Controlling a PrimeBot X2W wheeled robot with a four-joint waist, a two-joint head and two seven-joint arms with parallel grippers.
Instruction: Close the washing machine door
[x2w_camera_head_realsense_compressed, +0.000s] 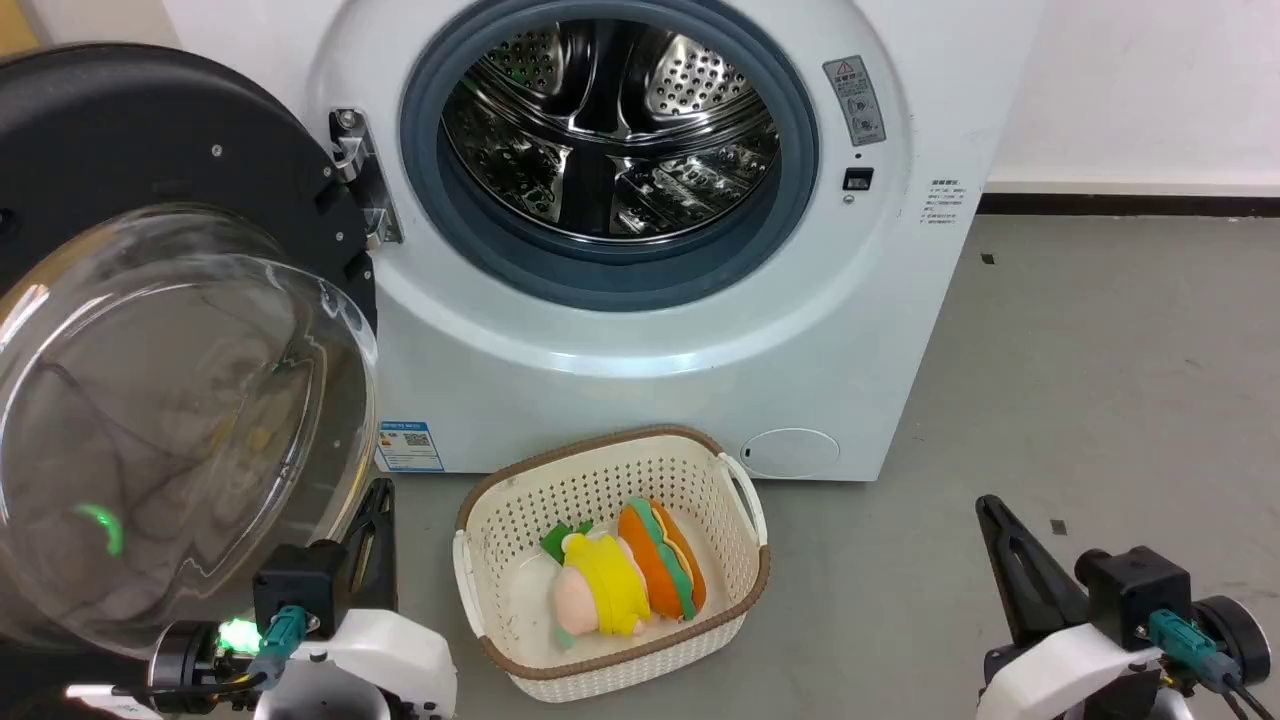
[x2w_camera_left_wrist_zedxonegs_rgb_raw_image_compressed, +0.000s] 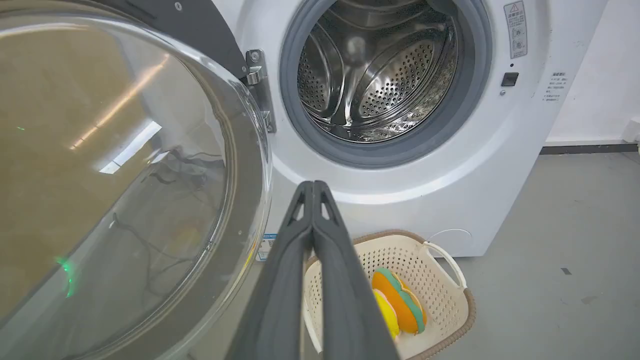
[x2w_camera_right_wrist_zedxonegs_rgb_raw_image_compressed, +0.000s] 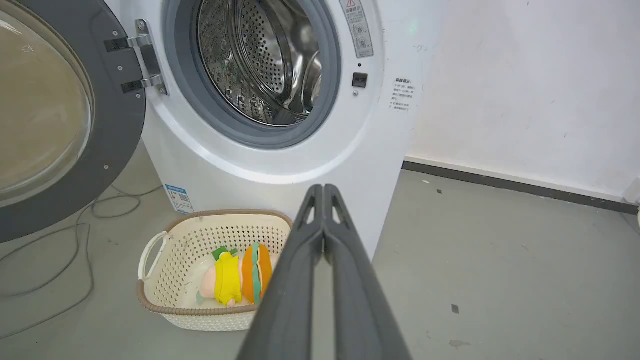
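Glass-bowled and standing wide open, the door (x2w_camera_head_realsense_compressed: 150, 140) hangs from its hinge (x2w_camera_head_realsense_compressed: 365, 180) at the left of the machine (x2w_camera_head_realsense_compressed: 620, 360), its clear bulge facing the robot and its black rim well clear of the drum (x2w_camera_head_realsense_compressed: 610, 130). Just beside the bowl's lower right edge, the left gripper (x2w_camera_left_wrist_zedxonegs_rgb_raw_image_compressed: 313, 186) points at the machine, fingers pressed together and holding nothing. A basket (x2w_camera_head_realsense_compressed: 600, 442) of soft toys sits on the floor against the machine's front. Far right, well apart from the door, the right gripper (x2w_camera_right_wrist_zedxonegs_rgb_raw_image_compressed: 324, 188) is likewise closed and empty. The door lies to the left of both grippers. The left arm is clearly nearer, and closing likely means getting behind the rim's free edge and swinging it rightward about the upright hinge.
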